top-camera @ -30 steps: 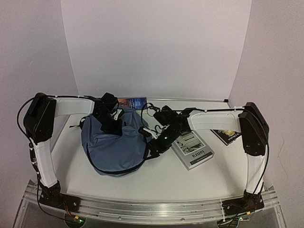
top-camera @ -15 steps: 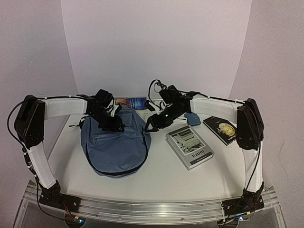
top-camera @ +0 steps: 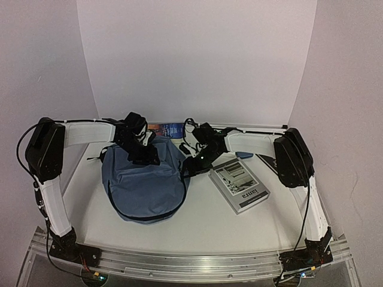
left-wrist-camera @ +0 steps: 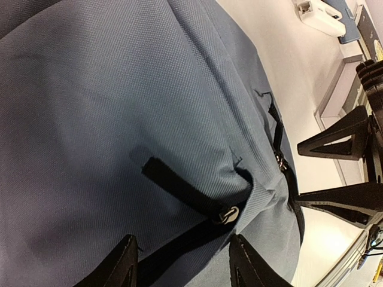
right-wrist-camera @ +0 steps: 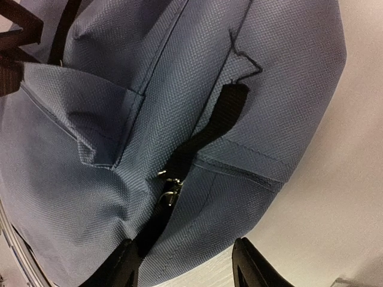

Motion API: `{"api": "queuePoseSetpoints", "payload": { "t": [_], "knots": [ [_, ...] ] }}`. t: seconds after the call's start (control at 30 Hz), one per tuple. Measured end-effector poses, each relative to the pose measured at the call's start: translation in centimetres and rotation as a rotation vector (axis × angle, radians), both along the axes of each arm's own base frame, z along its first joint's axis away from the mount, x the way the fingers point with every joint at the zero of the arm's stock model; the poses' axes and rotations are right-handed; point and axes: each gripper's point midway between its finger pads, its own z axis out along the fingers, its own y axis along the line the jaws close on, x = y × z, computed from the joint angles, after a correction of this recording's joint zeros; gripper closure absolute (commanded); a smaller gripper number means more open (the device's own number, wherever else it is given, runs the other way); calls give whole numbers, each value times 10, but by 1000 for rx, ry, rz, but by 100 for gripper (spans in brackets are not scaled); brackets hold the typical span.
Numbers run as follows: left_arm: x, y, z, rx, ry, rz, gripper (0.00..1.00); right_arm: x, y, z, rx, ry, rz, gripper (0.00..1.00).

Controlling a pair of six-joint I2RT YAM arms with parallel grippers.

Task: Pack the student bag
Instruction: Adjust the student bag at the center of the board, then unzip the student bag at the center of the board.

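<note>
A: Whereabouts of the backpack?
B: Lying flat on the surface, toward 9 o'clock from its centre, rounded end nearest the arm bases.
A: And the left end effector?
B: Over the backpack's far edge, at 12 o'clock on it. Fingers apart, straddling blue cloth and a black strap; clamped on nothing.
A: And the right end effector?
B: At 2 o'clock on the backpack, by its edge. Spread apart too, above a dark zip line with a metal pull.
A: Anything else nearby?
B: A grey book at 3 o'clock of the backpack, just beside it. A blue-covered book at 12 o'clock, partly hidden behind it.
</note>
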Motion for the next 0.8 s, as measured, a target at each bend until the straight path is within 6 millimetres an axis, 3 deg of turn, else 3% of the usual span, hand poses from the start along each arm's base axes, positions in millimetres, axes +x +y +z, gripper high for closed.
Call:
{"api": "queuePoseSetpoints", "payload": {
  "t": [0.1, 0.3, 0.53, 0.8],
  "knots": [
    [1, -2, -3, -6, 11, -2, 48, 2, 2, -1, 2, 1, -3, 53],
    [1, -3, -5, -9, 18, -2, 48, 6, 7, -2, 9, -2, -6, 48],
    [2, -5, -4, -19, 22, 7, 48, 1, 14, 1, -8, -26, 6, 55],
    [2, -5, -5, -19, 26, 11, 50, 4, 17, -5, -68, -82, 1, 83]
  ]
}}
